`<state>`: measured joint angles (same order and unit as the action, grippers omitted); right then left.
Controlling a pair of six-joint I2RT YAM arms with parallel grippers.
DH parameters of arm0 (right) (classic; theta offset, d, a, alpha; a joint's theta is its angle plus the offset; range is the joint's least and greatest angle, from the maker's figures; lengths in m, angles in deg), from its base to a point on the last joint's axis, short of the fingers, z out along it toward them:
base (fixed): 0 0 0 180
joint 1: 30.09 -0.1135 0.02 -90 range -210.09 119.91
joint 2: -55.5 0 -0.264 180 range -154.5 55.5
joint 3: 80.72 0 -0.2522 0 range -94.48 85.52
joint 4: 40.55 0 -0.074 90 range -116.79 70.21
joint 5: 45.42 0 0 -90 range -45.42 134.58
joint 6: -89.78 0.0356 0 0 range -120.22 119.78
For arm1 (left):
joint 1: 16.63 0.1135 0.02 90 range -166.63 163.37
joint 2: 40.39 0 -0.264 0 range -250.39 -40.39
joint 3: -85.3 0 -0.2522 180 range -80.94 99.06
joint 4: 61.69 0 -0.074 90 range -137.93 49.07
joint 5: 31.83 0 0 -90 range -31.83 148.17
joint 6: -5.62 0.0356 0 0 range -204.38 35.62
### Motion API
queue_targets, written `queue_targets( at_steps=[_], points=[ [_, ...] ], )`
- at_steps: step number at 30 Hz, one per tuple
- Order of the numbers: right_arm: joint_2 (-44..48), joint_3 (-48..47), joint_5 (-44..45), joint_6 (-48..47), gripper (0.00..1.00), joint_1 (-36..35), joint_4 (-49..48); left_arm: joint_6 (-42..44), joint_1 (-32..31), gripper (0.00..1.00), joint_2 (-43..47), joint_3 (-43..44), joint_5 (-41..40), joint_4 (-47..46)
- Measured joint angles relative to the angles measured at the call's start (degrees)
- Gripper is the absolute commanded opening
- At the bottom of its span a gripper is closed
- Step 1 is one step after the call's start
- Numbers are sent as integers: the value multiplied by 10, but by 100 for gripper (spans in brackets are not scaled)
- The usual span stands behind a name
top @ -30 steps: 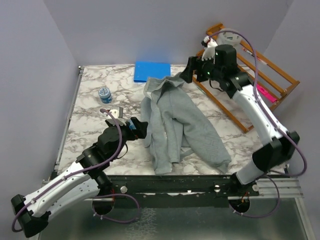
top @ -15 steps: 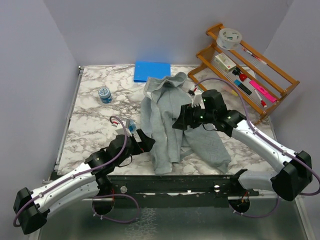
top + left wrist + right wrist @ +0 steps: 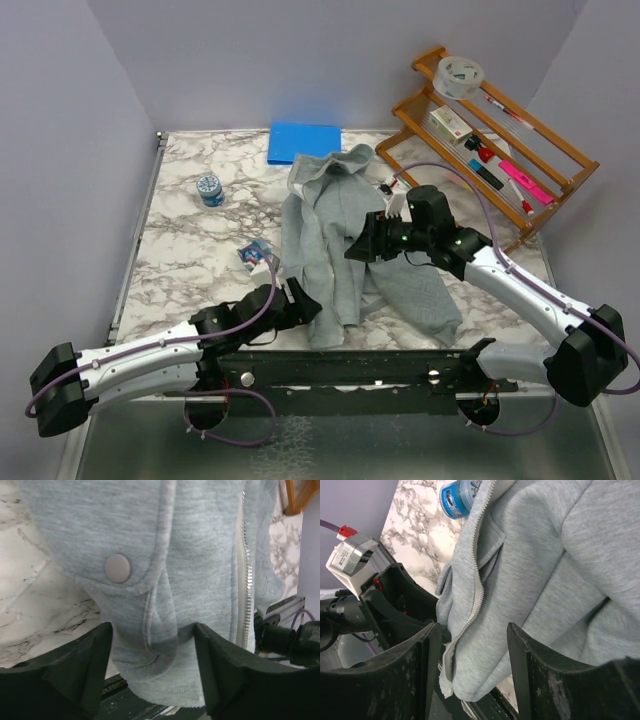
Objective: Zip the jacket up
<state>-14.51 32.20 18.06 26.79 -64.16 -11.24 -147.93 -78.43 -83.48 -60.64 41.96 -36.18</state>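
The grey-green jacket [image 3: 330,215] lies crumpled in the middle of the marble table [image 3: 190,240], its hood toward the back and its front unzipped. My left gripper [image 3: 305,300] is low at the jacket's near left hem. In the left wrist view it [image 3: 151,630] is open, and its fingers straddle a fold of the hem [image 3: 150,660] below a snap button [image 3: 117,568], with the zipper [image 3: 243,580] to the right. My right gripper [image 3: 358,246] hovers over the jacket's middle. It [image 3: 472,630] is open above the zipper edge [image 3: 477,590] and grips nothing.
A blue folder [image 3: 304,142] lies at the back of the table and a small blue jar [image 3: 209,189] at the left. A small packet [image 3: 253,253] sits near the left arm. A wooden rack [image 3: 520,150] with a tape roll [image 3: 459,75] and markers stands at the back right.
The right arm swung down from the rack to above the jacket's middle. The left arm slid right and nearer, onto the jacket's hem. Both pairs of jaws have narrowed.
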Motion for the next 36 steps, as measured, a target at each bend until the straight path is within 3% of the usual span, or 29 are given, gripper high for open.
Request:
queue_targets(
  at_steps=[5, 9, 17, 26, 36],
  points=[
    [3, 4, 21, 0, 65, 0, 11, -25, -2, 21, 8, 3, -39, 27],
    [9, 25, 27, 4, 66, 0, 10, -24, -2, 0, 36, 20, -85, 64],
    [10, 53, 20, 20, 78, 0, 8, -17, -2, 0, 50, 60, -146, 127],
    [-10, 53, -17, 32, 79, -2, -1, 4, -2, 0, 18, 146, -239, 236],
    [-119, 53, -35, 80, 79, -63, -94, 64, -2, 0, -48, 162, -253, 236]
  ],
)
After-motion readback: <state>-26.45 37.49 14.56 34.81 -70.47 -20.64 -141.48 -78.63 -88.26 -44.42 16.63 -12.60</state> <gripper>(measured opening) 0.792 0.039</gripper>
